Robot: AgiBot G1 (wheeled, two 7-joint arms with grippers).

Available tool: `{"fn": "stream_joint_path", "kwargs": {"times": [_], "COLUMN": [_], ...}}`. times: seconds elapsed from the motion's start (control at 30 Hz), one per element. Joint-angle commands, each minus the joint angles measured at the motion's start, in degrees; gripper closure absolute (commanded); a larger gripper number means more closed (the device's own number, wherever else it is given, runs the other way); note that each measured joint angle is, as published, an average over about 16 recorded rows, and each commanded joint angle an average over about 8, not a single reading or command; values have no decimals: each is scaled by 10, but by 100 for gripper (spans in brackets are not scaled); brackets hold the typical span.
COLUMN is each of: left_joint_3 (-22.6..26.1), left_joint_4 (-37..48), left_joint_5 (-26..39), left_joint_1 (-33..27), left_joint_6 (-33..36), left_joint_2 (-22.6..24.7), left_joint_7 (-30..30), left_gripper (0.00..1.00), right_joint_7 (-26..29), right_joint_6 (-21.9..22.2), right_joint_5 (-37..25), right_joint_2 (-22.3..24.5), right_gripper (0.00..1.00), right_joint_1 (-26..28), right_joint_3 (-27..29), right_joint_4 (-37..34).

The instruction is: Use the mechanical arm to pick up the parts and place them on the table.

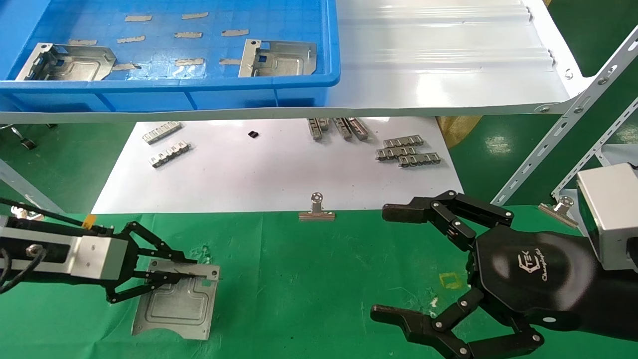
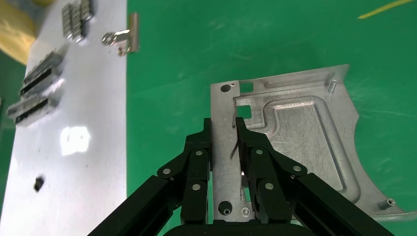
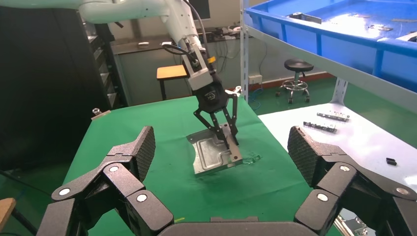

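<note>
My left gripper (image 1: 192,271) is shut on a flat silver part (image 1: 177,304), its fingers (image 2: 248,142) pinching a narrow strip along one edge. From the right wrist view the part (image 3: 211,152) hangs tilted, low over the green table (image 1: 309,279), with its far side near the cloth. In the left wrist view the gripper (image 2: 223,123) stands over the part (image 2: 295,132). Two more parts (image 1: 65,62) (image 1: 279,59) lie in the blue bin (image 1: 174,85). My right gripper (image 1: 379,263) is open and empty above the table's right side.
A white sheet (image 1: 259,169) behind the cloth carries toothed metal strips (image 1: 406,149) (image 1: 167,144). A binder clip (image 1: 316,209) sits at the sheet's front edge, another (image 1: 560,209) at the right. The glossy white shelf (image 1: 438,65) holds the bin.
</note>
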Motion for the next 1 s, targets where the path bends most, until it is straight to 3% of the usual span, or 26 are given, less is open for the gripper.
{"fn": "stream_joint_path", "kwargs": {"times": [0.03,0.17,0.23,0.6,1.0], "left_joint_3": [4,11,14,11,-9], "left_joint_4": [21,48,59,106,98], "left_joint_5": [3,15,19,13,-90], "left_joint_1": [0,-4,-7,-18,20], "left_joint_6": [-1,-9,-12,-3,31], "left_joint_2": [7,21,27,42,10], "left_joint_7": [13,25,32,43,-60], "left_gripper": [62,12,0,0,0], "right_joint_7": [0,0,0,0,0], "right_joint_6": [0,0,0,0,0], "right_joint_5": [0,0,0,0,0], "right_joint_2": [0,0,0,0,0], "right_gripper": [0,0,0,0,0], "right_joint_1": [0,0,0,0,0], "right_joint_3": [0,0,0,0,0], "right_joint_4": [0,0,0,0,0]}}
